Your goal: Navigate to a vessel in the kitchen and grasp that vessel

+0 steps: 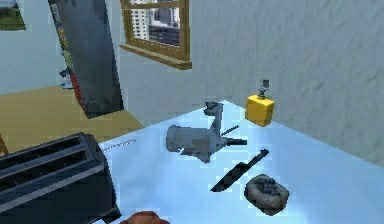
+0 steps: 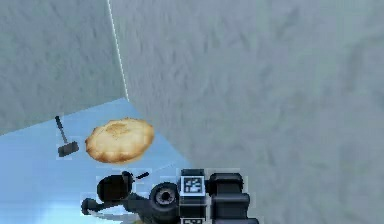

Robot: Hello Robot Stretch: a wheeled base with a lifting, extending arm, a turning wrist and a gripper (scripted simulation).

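Observation:
A grey metal vessel (image 1: 195,140) with a spout and handle lies on the pale blue countertop (image 1: 320,170) in the forward view's middle. In the arm side view the gripper (image 2: 103,198) shows at the bottom edge, left of the white marker squares (image 2: 192,186), low over the countertop (image 2: 40,180). Its far end is hard to make out, so I cannot tell whether it holds anything. A round tan pie lies just beyond it.
A black toaster (image 1: 55,180) stands at the forward view's lower left. A dark knife (image 1: 240,170), a dark lumpy thing (image 1: 266,192) and a yellow dispenser (image 1: 262,108) lie around the vessel. Grey walls back the counter. A small grey tool (image 2: 65,140) lies left of the pie.

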